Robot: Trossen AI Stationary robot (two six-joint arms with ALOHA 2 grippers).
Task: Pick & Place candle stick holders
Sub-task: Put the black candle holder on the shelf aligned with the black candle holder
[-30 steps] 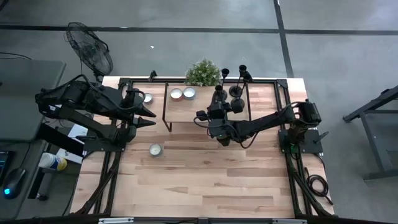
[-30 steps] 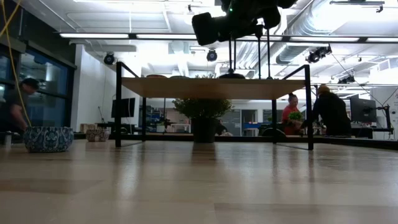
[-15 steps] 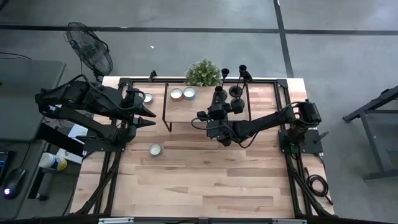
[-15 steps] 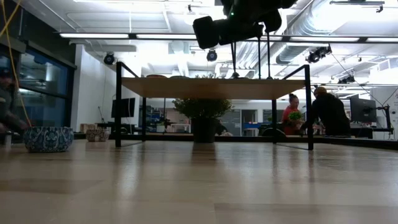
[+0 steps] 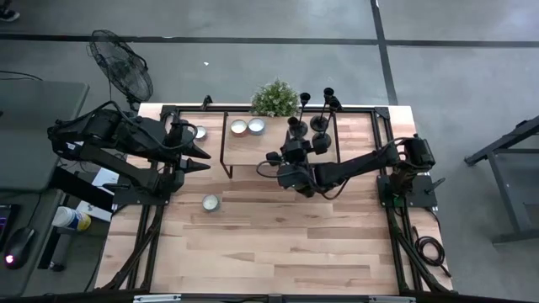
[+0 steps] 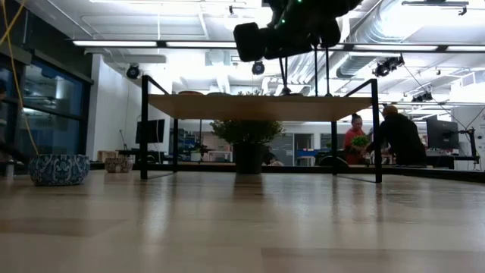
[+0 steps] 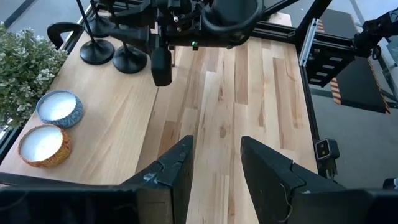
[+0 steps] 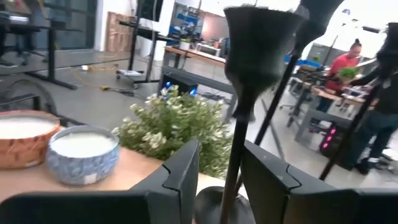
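Pale wood planks made up the table (image 5: 278,244), whose near half was bare apart from one small candle (image 5: 210,202) towards the left side. At the left edge I had the left gripper (image 5: 207,160) parked over the table, its fingers (image 7: 177,168) spread and holding nothing.

Farther in, a black-framed shelf (image 5: 253,151) with a wooden top stood on the table. I had the right gripper (image 8: 221,149) reaching across its right half. Its fingers (image 8: 180,171) were spread to either side of the thin stem of one candle stick holder (image 8: 255,43). As far as I could judge, they bracketed the stem without pinching it, and the holder stood upright on the shelf.

The other three candle stick holders (image 5: 320,124) stood clustered just beyond, also on the shelf's right half. Two bowl candles (image 5: 248,126) sat on its left half, and a potted plant (image 5: 274,98) stood behind the back edge.

Taking the shelf as the goal, I judged the task nearly finished. All four holders appeared to be placed. Only backing the right arm away without toppling the slim stems seemed left.

People (image 6: 394,133) worked at desks in the room beyond.
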